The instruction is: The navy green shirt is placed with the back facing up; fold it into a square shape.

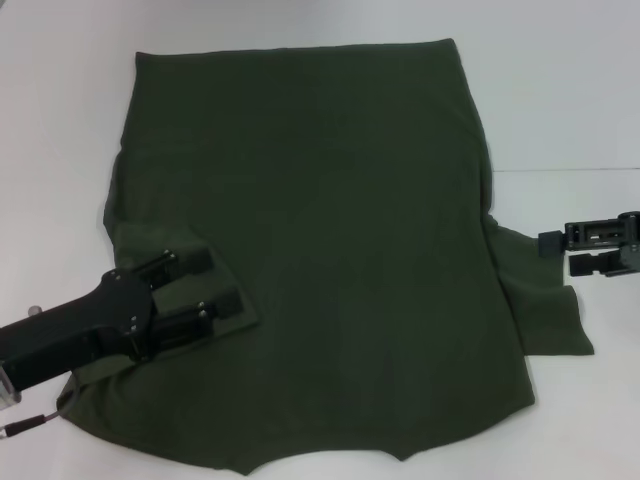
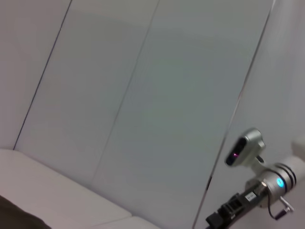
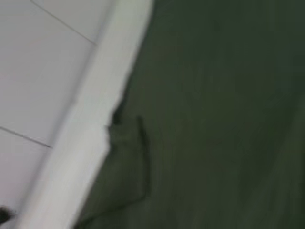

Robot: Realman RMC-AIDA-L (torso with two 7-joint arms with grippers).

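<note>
The navy green shirt (image 1: 330, 230) lies spread flat on the white table (image 1: 60, 120), filling most of the head view. Its left sleeve is folded in onto the body. My left gripper (image 1: 215, 280) hovers over that folded sleeve at the shirt's lower left, fingers spread apart and open. My right gripper (image 1: 560, 252) is open at the right edge, just beside the right sleeve (image 1: 545, 300), which lies out flat on the table. The right wrist view shows the shirt's fabric (image 3: 214, 119) close up. A dark corner of the shirt (image 2: 14, 217) shows in the left wrist view.
The white table edge (image 3: 90, 129) runs along the shirt in the right wrist view. The left wrist view shows a pale panelled wall (image 2: 143, 95) and my right arm (image 2: 257, 191) farther off. Bare table lies to the shirt's left, right and far side.
</note>
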